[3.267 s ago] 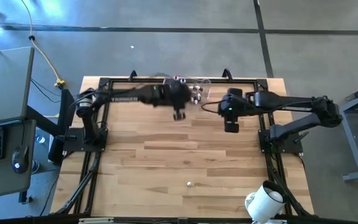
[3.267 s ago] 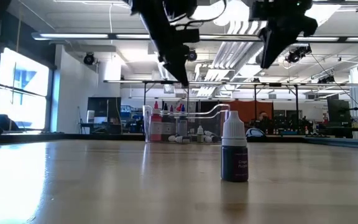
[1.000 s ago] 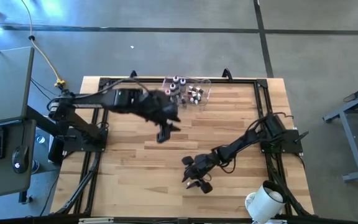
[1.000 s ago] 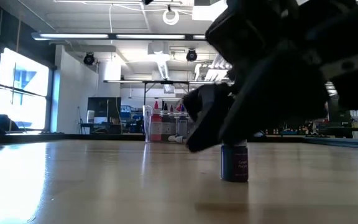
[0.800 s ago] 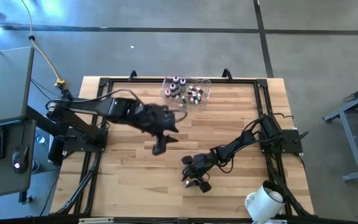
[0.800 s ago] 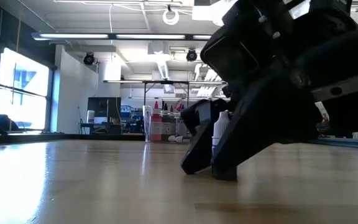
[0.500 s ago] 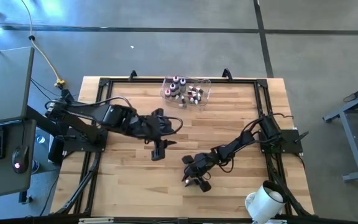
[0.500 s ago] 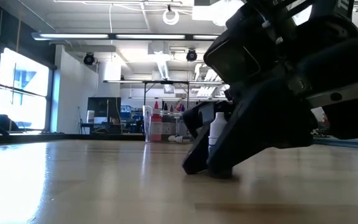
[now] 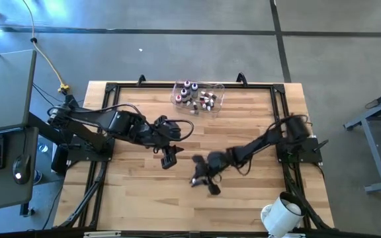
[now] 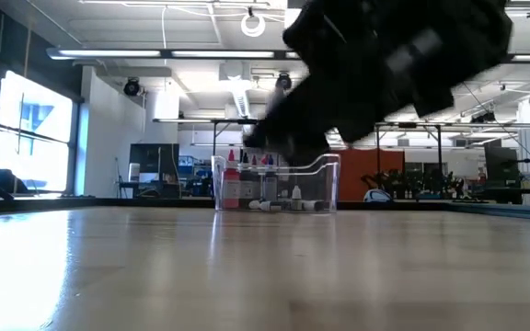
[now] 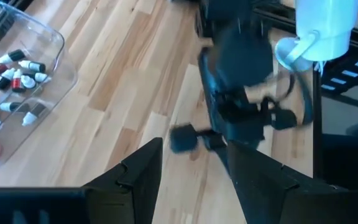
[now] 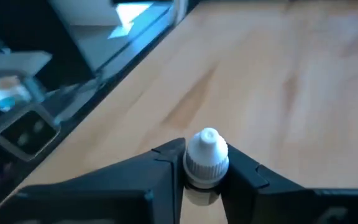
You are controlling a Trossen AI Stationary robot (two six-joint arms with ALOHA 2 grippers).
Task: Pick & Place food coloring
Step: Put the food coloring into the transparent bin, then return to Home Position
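A tiny food coloring bottle with a white cap (image 12: 207, 152) sits between the fingers of my right gripper (image 12: 207, 163), which is shut on it. That gripper is above the middle of the table, toward its near side (image 9: 202, 180), and shows blurred high in the low view (image 10: 385, 64). My left gripper (image 9: 169, 160) is open and empty just left of it, its fingers spread (image 11: 194, 183). Several more small bottles (image 9: 196, 96) lie and stand in the clear plastic tub (image 9: 218, 99) at the far edge. My right gripper pinches the bottle between its two fingers just below the white cap (image 12: 205, 179). The cap sticks out past the fingertips, and the fingers hide the body. The bottle is lifted clear of the table.
A big white cylinder (image 9: 280, 215) stands at the near right corner and also shows in the left wrist view (image 11: 325, 25). The tub also shows in the low view (image 10: 325, 170). Bare wood (image 9: 137, 192) lies at the near left.
My right gripper has taken the bottle that stood on the table and lifted it clear after coming down and going a long way toward the near edge. My left gripper has come away from the tub toward the near edge, to the table's middle.
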